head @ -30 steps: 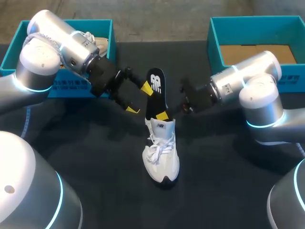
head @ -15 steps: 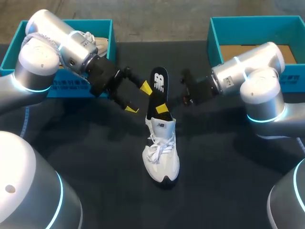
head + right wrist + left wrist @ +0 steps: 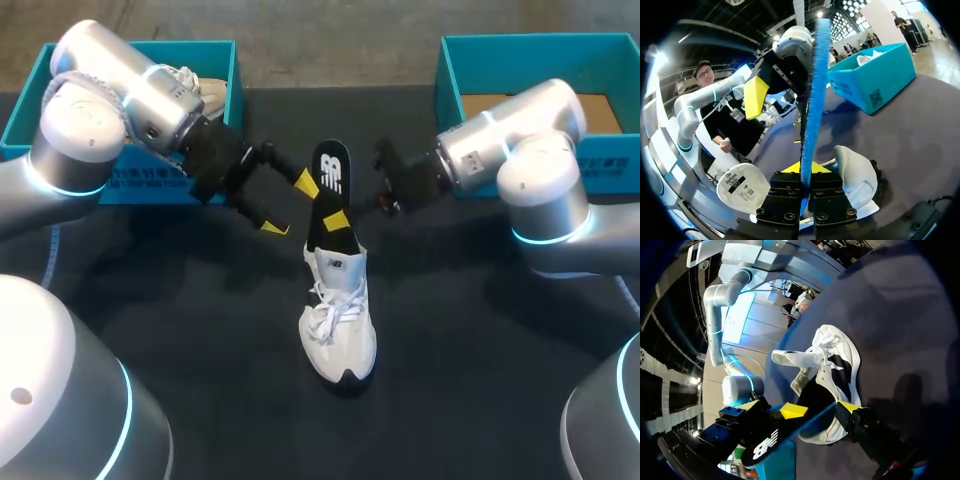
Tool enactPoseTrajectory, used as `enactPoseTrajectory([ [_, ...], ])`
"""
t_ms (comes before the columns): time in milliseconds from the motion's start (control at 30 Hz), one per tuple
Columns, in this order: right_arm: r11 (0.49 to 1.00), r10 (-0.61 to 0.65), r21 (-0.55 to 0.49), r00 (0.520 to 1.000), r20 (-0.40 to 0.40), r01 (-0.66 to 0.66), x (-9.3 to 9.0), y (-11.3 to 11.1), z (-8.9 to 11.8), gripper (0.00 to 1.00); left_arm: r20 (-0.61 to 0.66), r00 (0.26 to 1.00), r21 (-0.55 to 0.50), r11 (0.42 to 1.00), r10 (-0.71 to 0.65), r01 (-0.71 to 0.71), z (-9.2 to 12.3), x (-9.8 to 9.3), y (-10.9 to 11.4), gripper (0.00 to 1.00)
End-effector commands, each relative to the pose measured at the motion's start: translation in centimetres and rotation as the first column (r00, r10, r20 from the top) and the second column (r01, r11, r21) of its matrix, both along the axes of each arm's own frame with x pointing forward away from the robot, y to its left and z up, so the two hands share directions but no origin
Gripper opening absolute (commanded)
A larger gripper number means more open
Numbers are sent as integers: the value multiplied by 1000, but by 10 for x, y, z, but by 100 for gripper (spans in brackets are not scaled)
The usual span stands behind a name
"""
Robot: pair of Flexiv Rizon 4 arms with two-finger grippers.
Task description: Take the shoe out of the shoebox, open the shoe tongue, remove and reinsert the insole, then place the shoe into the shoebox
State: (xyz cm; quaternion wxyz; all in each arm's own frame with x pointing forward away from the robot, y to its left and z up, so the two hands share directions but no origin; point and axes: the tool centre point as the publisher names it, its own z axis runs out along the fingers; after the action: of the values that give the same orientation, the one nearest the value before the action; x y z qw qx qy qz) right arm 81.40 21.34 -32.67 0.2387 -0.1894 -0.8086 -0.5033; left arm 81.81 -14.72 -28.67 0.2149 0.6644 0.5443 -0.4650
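A white lace-up sneaker [image 3: 338, 320] sits at the middle of the black bench [image 3: 200, 350], toe toward 6 o'clock. A black insole with a white logo [image 3: 330, 185] stands up from its heel at 12 o'clock, pinched low down by the right jaws. The left jaws hang spread at the insole's 9 o'clock. One teal cardboard shoebox [image 3: 22, 128] sits at 10 o'clock, and a second teal shoebox [image 3: 452, 90] at 2 o'clock.

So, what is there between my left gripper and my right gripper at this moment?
The black insole, seen in the head view. The right gripper is shut on it, and the open left gripper is beside it, above the white shoe.
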Motion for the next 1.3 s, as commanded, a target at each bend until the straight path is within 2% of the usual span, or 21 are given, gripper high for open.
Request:
enactPoseTrajectory([
  [33,1000,9,-4,1000,-14,-10,-1,4,-6,0,-4,1000,7,1000,-19,19,-5,11,3,100],
  [233,1000,11,-14,999,-44,-12,-11,2,-11,0,1,1000,20,1000,-9,9,-6,16,9,100],
  [600,999,39,-30,994,-100,-42,-25,5,-19,0,-4,1000,16,1000,2,-2,-7,13,12,100],
  [733,999,35,-32,995,-94,-38,-26,5,-18,0,-8,1000,15,1000,-1,1,-7,11,12,100],
  [767,999,29,-31,996,-84,-31,-26,5,-16,22,-8,1000,16,1000,-3,3,-7,11,12,100],
  [800,999,26,-31,996,-80,-29,-25,5,-15,29,-9,1000,16,1000,-5,5,-7,11,12,100],
  [967,999,13,-39,999,-43,-15,-19,5,-8,31,-8,1000,18,1000,-12,12,-6,11,13,100],
  [1300,997,31,-64,999,-8,-32,2,2,2,26,-4,1000,23,1000,-14,14,-3,12,16,100],
])
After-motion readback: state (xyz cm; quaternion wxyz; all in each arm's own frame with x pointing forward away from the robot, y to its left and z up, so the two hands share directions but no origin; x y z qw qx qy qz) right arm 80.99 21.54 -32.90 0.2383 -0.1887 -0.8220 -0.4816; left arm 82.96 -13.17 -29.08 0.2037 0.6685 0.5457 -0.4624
